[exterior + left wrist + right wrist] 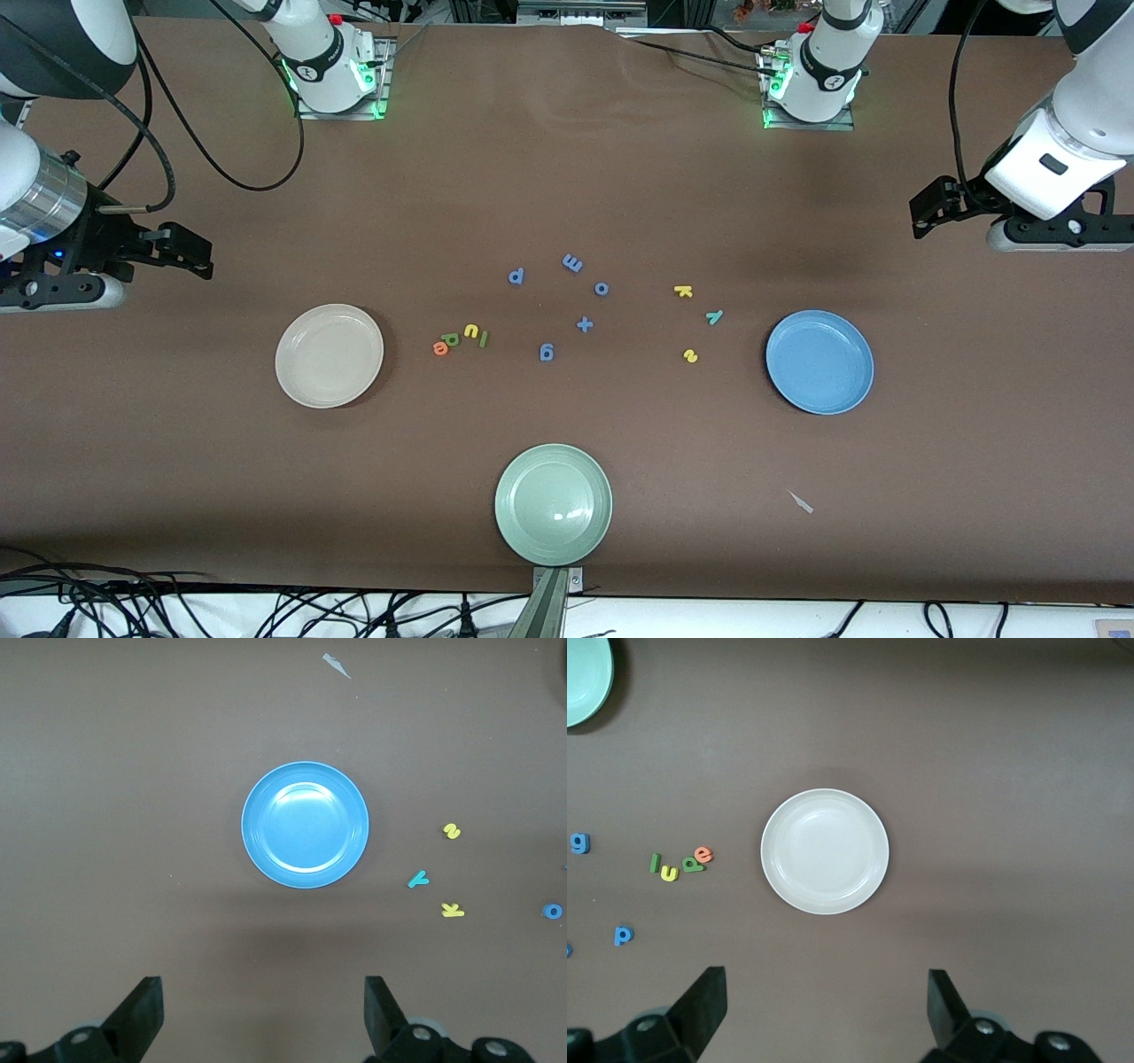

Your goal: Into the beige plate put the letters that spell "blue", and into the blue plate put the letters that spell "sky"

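Currently both grippers empty, jaws wide. Right gripper (190, 251) hovers at its table end, nearer the round cream-beige plate (329, 355); small foam letters e-b-u-l (461, 339) lie just beside that plate. Left gripper (926, 213) faces the sky-blue plate (819, 361) and s-k-y letters (695, 321).

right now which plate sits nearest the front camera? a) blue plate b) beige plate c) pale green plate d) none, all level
c, the pale green plate lies lowest in the front view, well below the beige plate and the blue plate, which sit about level with each other.
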